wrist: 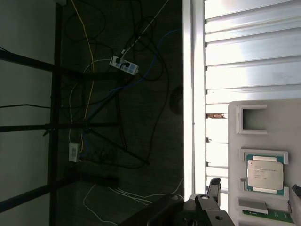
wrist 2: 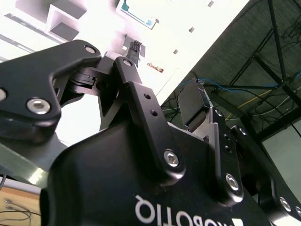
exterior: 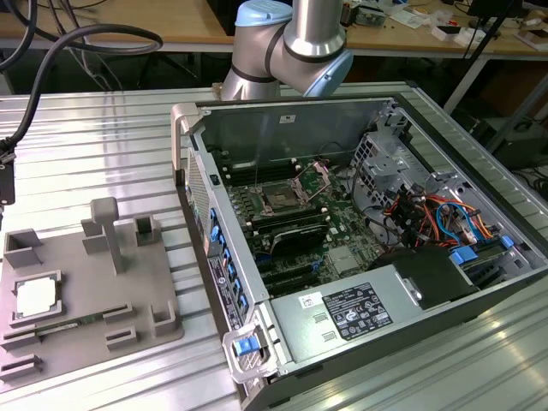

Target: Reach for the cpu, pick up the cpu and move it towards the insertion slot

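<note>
- Tabletop [exterior: 94, 137]: ribbed metal; carries case and tray.
- Case [exterior: 282, 120]: open, on the exterior view's right.
- Arm [exterior: 295, 38]: behind the case; step judged as the reach, nothing grasped yet.
- Tray [exterior: 81, 287]: on the exterior view's left.
- Pincer [wrist: 255, 187]: spread, empty, apart from the cpu; the grasp calls for fingers [wrist: 214, 186] astride opposite edges.
- Slot [exterior: 281, 199]: in the case, well apart from the cpu.
- Cpu [exterior: 36, 297]: flat in a tray recess, metal face up; near-square, no clear long axis, edges parallel to the recess.
</note>
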`<state>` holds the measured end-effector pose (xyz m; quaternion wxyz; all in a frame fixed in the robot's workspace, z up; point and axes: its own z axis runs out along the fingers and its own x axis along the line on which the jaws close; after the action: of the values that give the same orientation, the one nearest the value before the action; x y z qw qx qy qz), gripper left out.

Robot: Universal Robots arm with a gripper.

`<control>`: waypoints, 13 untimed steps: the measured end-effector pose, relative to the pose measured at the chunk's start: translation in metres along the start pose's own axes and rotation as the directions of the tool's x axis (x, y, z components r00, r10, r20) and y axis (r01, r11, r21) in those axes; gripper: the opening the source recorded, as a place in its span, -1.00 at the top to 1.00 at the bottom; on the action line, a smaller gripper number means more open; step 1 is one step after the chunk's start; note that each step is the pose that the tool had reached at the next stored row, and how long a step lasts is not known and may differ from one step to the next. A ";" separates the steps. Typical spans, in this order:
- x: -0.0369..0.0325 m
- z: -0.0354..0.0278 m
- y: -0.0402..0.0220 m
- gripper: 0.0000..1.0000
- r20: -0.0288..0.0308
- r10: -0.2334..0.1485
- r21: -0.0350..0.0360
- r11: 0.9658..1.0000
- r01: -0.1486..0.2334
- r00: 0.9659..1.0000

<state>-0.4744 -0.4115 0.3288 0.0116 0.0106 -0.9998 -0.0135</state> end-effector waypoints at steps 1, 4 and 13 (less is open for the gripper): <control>0.0000 0.0001 0.0000 -0.21 0.000 0.000 0.000 1.000 0.000 1.000; 0.0000 0.0006 0.0000 -0.21 0.000 0.000 0.000 1.000 0.000 1.000; -0.0002 0.0073 -0.0002 -0.21 0.000 0.000 0.000 1.000 0.000 1.000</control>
<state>-0.4744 -0.4115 0.3215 0.0116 0.0106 -0.9998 -0.0135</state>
